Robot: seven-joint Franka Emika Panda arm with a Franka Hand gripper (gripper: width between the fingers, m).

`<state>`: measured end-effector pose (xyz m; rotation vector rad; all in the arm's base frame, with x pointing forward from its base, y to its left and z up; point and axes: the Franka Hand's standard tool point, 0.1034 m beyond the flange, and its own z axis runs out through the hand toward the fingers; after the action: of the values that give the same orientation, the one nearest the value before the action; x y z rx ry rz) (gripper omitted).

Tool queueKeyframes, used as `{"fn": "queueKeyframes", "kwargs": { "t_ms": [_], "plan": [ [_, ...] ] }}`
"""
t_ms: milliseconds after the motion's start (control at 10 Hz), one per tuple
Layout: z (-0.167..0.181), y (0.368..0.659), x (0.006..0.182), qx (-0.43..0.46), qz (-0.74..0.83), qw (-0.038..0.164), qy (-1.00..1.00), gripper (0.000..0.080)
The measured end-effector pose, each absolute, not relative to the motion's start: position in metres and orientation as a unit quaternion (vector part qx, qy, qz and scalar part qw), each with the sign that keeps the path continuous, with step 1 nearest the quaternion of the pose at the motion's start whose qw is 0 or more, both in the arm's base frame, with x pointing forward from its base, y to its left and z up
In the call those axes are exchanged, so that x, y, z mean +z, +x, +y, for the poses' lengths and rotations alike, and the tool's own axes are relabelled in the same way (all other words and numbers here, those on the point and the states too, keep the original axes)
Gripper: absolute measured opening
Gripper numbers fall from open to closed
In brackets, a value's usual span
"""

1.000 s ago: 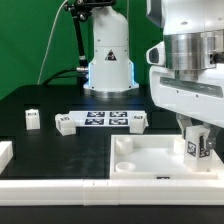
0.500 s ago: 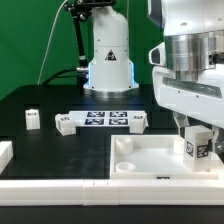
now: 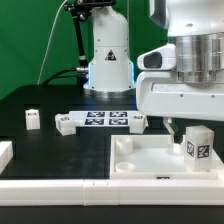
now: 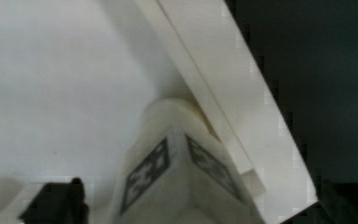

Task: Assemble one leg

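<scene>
The leg [image 3: 198, 143], a small white block with a black-and-white tag, stands upright in the white tray's [image 3: 150, 165] corner at the exterior view's right. My gripper [image 3: 184, 127] is around it, open, with one dark finger [image 3: 170, 128] showing beside the block. In the wrist view the leg [image 4: 167, 170] sits between my fingers with a gap to the dark finger [image 4: 55, 201]. The tray's rim [image 4: 220, 90] runs alongside it.
Three more small white tagged blocks [image 3: 32, 118] [image 3: 66, 124] [image 3: 138, 121] stand on the black table. The marker board [image 3: 103, 119] lies between two of them. A white part's corner [image 3: 5, 152] sits at the left edge. The robot base [image 3: 108, 60] stands behind.
My gripper has let go of the leg and opened. The leg stays standing in the tray's corner.
</scene>
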<state>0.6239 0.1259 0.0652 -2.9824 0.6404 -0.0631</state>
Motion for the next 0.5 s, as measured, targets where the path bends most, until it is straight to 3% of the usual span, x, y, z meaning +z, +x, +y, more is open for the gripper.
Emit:
{"fn": "queueKeyframes", "kwargs": {
  "t_ms": [500],
  "plan": [
    [0.1268,0.6258,0.0666,-0.039,-0.018,0.014,-0.999,0.0649]
  ]
}}
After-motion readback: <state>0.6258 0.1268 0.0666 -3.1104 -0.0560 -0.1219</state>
